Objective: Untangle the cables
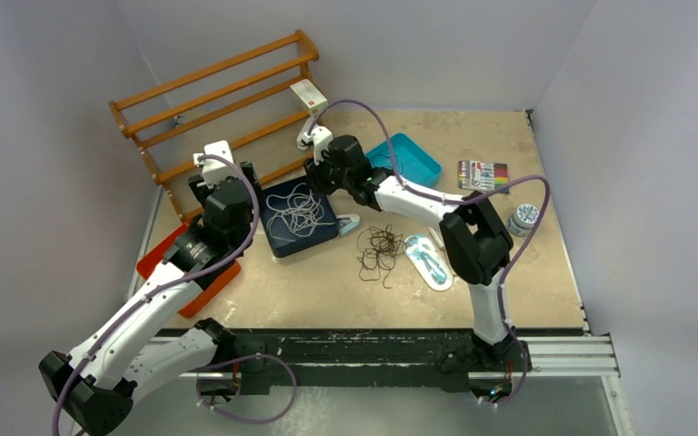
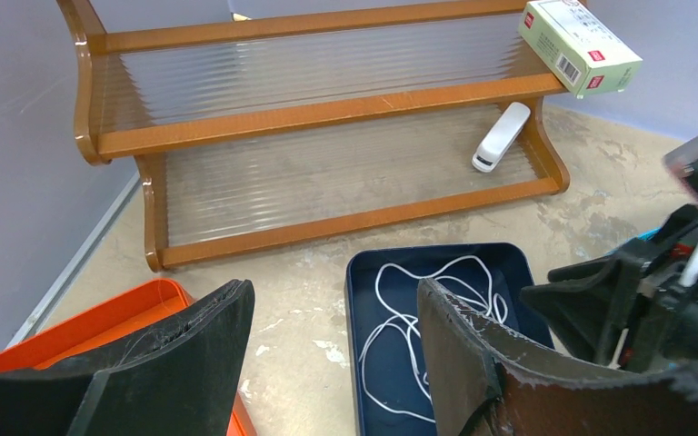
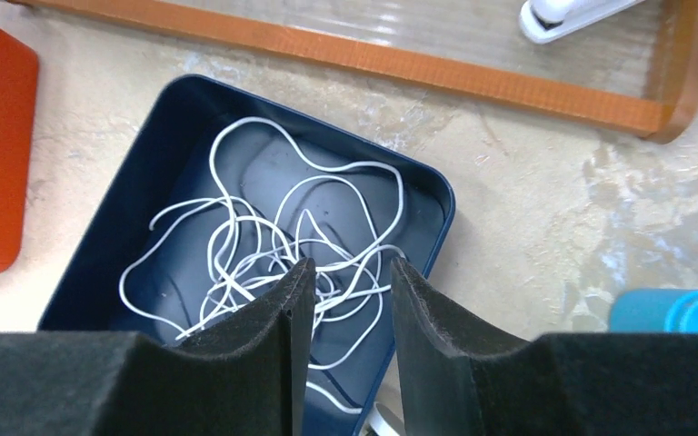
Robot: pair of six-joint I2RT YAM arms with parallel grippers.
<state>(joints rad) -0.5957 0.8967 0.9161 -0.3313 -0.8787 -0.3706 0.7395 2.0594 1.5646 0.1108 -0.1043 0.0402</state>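
The white cable (image 1: 298, 212) lies in loose loops inside the dark blue tray (image 1: 277, 243); it also shows in the right wrist view (image 3: 264, 245) and the left wrist view (image 2: 400, 318). A dark tangle of black and brown cable (image 1: 380, 249) lies on the table right of the tray. My right gripper (image 3: 350, 272) is open and empty just above the white cable at the tray's far right corner; it shows in the top view (image 1: 320, 174) too. My left gripper (image 2: 332, 309) is open and empty, over the tray's left edge (image 2: 356, 363), above the orange tray (image 1: 159, 259).
A wooden rack (image 1: 218, 100) stands at the back left with a small box (image 2: 580, 45) on top and a white stapler (image 2: 502, 136) on its lower shelf. A cyan tray (image 1: 409, 156), marker pack (image 1: 483, 174), small jar (image 1: 523, 218) and packaged scissors (image 1: 427, 262) lie right.
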